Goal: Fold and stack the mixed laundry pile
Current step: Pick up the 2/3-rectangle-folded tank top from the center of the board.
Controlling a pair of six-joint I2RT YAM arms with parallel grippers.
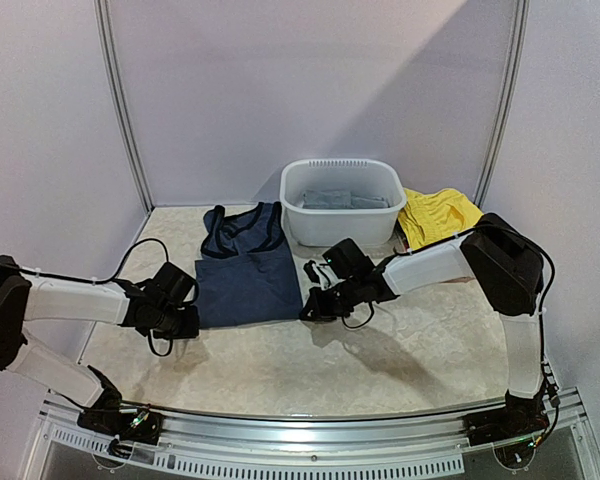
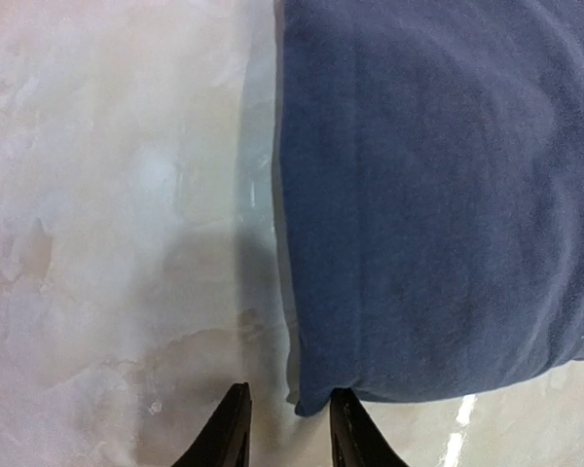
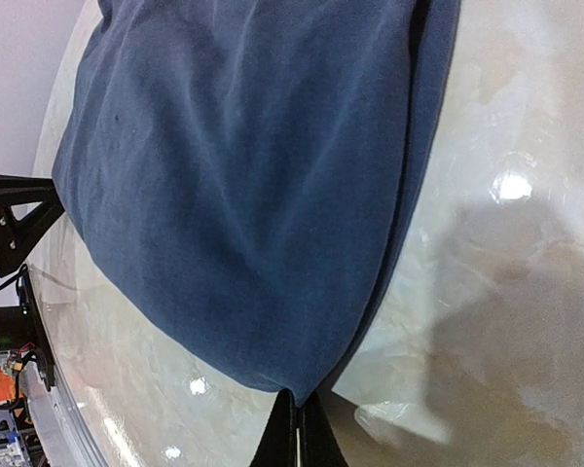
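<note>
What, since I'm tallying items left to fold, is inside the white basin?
Grey cloth lies inside the white basin. Its near wall hides the lower part, and anything beneath the cloth is covered.

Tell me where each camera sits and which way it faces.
Top external: above and behind the bases, looking down over table, navy tank top, white basin; both arms show.
Left wrist: on the left arm, looking down at the top's corner; left gripper fingers show.
Right wrist: low, looking along the top; right gripper pinched on its edge.
Shared: all three show the tank top.
</note>
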